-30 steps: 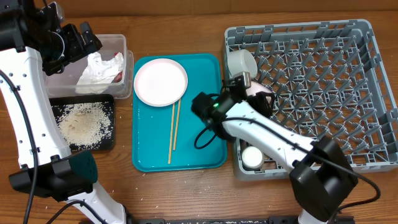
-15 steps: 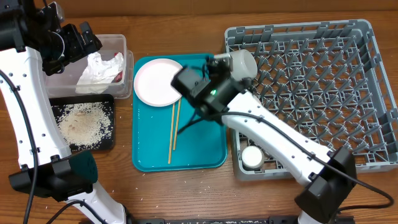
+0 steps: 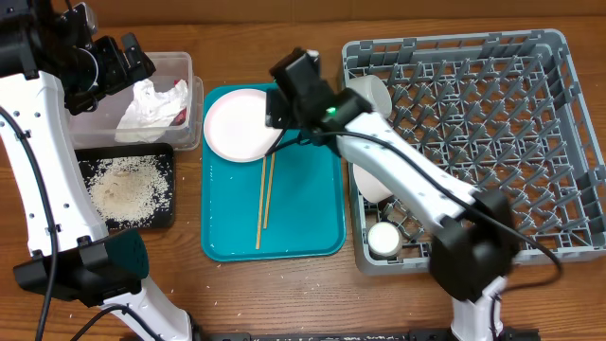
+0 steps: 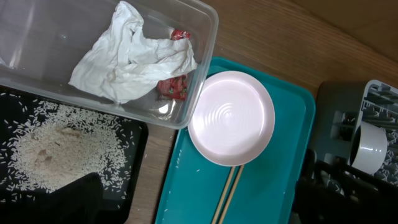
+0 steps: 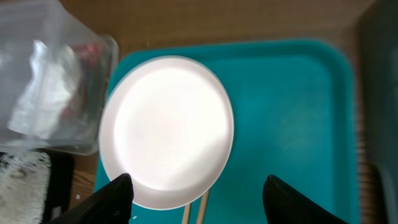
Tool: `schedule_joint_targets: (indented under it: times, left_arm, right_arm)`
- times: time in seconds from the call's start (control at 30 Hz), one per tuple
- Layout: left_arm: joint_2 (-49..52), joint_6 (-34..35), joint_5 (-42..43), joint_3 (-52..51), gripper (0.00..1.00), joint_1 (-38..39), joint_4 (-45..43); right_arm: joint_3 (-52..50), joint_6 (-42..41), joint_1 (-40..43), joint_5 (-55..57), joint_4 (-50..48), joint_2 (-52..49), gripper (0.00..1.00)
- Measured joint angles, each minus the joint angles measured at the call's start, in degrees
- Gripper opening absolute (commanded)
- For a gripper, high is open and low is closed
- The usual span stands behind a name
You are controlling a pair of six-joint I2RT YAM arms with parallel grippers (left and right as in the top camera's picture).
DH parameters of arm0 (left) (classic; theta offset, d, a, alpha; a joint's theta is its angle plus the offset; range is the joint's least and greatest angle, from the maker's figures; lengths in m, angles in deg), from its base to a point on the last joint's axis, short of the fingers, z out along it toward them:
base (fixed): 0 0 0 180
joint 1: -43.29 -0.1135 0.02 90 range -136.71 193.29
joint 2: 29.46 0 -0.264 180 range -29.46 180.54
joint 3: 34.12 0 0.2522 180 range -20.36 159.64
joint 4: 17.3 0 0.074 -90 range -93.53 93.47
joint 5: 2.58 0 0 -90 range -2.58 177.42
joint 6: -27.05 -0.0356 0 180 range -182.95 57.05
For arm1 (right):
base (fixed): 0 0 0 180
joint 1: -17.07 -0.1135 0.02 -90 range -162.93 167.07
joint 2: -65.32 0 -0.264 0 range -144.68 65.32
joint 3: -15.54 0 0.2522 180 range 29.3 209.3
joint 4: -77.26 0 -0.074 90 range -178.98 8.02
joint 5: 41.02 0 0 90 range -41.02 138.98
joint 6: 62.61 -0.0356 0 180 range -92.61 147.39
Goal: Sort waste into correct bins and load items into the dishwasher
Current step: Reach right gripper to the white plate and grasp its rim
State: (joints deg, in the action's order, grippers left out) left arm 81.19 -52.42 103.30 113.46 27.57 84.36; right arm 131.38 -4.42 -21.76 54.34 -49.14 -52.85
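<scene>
Right pincer (image 5: 196, 186) is found parted, empty, above the plate (image 5: 166, 127) on the tray (image 5: 292, 124), frame centre. Left pincer (image 3: 118, 59) is parted, upper left. Cup (image 3: 383, 239) in rack (image 3: 568, 66) is shown overhead and in the left wrist view.

red wrapper (image 4: 174, 90): mostly buried under napkin (image 4: 134, 59) | chopsticks (image 4: 228, 194): cut by the bottom edge (both wrist views) | clear tub (image 5: 87, 134): blurred, cropped at left | black tray (image 4: 134, 149): cropped left and bottom | dish rack (image 3: 454, 43): left side partly behind the right arm (image 3: 407, 180)
</scene>
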Motion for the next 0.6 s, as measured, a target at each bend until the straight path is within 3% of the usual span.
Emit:
schedule_joint_targets:
  times: [0.3, 0.6]
  left_arm:
    - [0.0, 0.0, 0.0, 0.0, 1.00, 0.0, 0.0]
    - [0.0, 0.0, 0.0, 0.0, 1.00, 0.0, 0.0]
  right_arm:
    - [-0.6, -1.5, -0.2, -2.5, -2.8, -10.2, 0.59]
    - [-0.6, -2.6, -0.2, -3.9, -4.5, -12.8, 0.32]
